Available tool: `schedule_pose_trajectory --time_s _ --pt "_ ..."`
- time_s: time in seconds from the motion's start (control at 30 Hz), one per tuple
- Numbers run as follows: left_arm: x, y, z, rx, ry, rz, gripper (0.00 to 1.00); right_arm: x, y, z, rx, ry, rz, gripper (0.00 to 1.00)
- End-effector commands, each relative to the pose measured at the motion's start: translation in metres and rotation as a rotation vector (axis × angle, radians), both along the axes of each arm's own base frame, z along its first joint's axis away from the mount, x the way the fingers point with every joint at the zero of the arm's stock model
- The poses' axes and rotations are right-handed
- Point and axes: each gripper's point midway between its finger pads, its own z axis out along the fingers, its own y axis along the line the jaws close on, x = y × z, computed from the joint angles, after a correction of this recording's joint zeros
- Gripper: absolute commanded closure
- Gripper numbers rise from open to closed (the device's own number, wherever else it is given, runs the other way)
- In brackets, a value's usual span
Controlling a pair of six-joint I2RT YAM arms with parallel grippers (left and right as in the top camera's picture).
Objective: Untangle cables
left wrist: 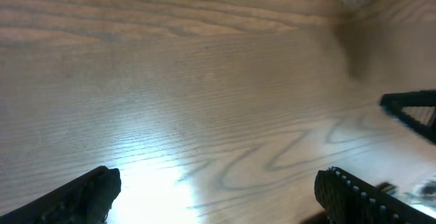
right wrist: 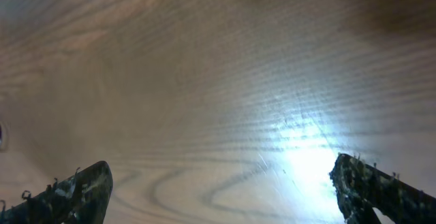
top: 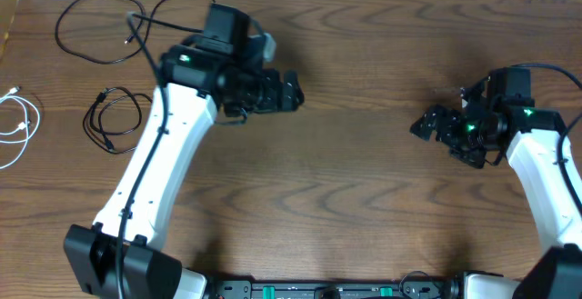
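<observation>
Three cables lie apart at the table's left in the overhead view. A long black cable (top: 95,31) makes loose loops at the far left. A smaller black cable (top: 114,122) is coiled below it. A white cable (top: 20,122) lies looped at the left edge. My left gripper (top: 291,90) is open and empty over bare wood, right of the cables; its fingertips show wide apart in the left wrist view (left wrist: 218,193). My right gripper (top: 426,124) is open and empty at the right; its fingertips are spread in the right wrist view (right wrist: 221,190).
The wooden table (top: 346,190) fills the view. The left arm's white link (top: 155,172) crosses the left-middle of the table. The right gripper's tip (left wrist: 412,108) shows at the right edge of the left wrist view. The arm bases sit at the front edge.
</observation>
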Motion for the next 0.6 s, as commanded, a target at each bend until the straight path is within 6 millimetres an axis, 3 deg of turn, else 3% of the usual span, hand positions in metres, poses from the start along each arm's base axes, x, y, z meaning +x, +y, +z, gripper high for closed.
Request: schedule_pose_trajectory --time_s 0.0,0.17,0.33,0.57 --pt "-0.007 0.012 0.025 0.087 -0.122 0.020 0.04 -0.004 -0.004 0.030 -0.042 -0.113 0.044 0.01" --pt "-0.028 0.033 0.082 0.080 -0.289 0.129 0.04 -0.023 -0.002 0.079 -0.073 -0.278 0.061 0.01" --pt "-0.068 0.063 0.132 0.079 -0.450 0.188 0.04 -0.058 -0.002 0.119 -0.132 -0.430 0.066 0.01" --pt "-0.129 0.089 0.148 0.048 -0.495 0.234 0.04 -0.099 0.000 0.141 -0.163 -0.615 0.052 0.01"
